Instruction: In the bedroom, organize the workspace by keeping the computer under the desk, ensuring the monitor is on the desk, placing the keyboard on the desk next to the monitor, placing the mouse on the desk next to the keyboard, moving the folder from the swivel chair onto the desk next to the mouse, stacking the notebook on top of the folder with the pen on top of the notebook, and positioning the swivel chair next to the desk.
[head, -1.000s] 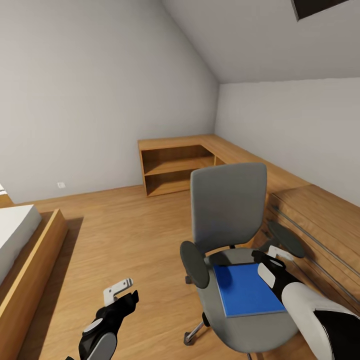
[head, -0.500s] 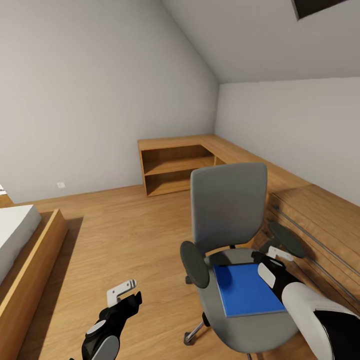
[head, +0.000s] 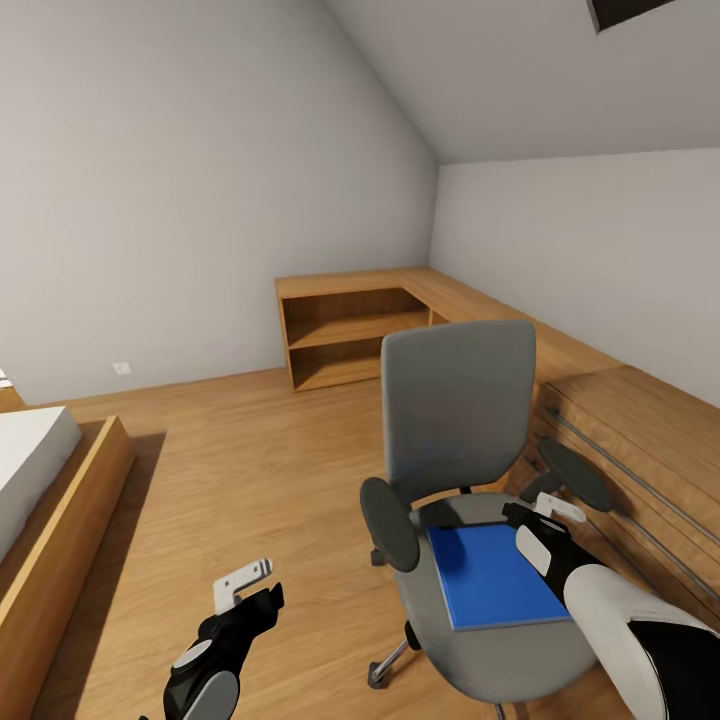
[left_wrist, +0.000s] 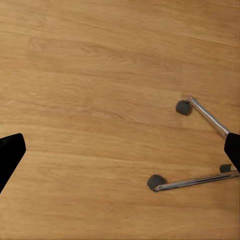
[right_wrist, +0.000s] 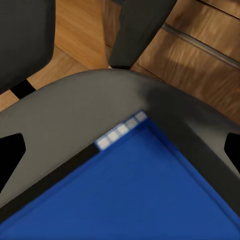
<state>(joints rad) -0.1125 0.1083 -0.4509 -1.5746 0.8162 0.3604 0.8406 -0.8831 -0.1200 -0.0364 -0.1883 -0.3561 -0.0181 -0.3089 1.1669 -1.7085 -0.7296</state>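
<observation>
Swivel chair (head: 470, 470) bearing the blue folder (head: 495, 578) in an attic bedroom; no readable writing on any surface.

The folder lies flat on the grey seat, its far corner directly between the right gripper's (right_wrist: 120, 150) spread fingers (right_wrist: 10, 155), which hover just over it. Grey seat margin borders the folder edges. The left gripper (head: 245, 585) hangs over bare wood floor (head: 250, 470), fingers (left_wrist: 9, 155) spread, with the chair's metal base (left_wrist: 200, 150) and castors to its right. Open floor lies between chair and bed (head: 40, 500); low wood shelving (head: 350, 340) lines the far walls under a sloped grey ceiling.
</observation>
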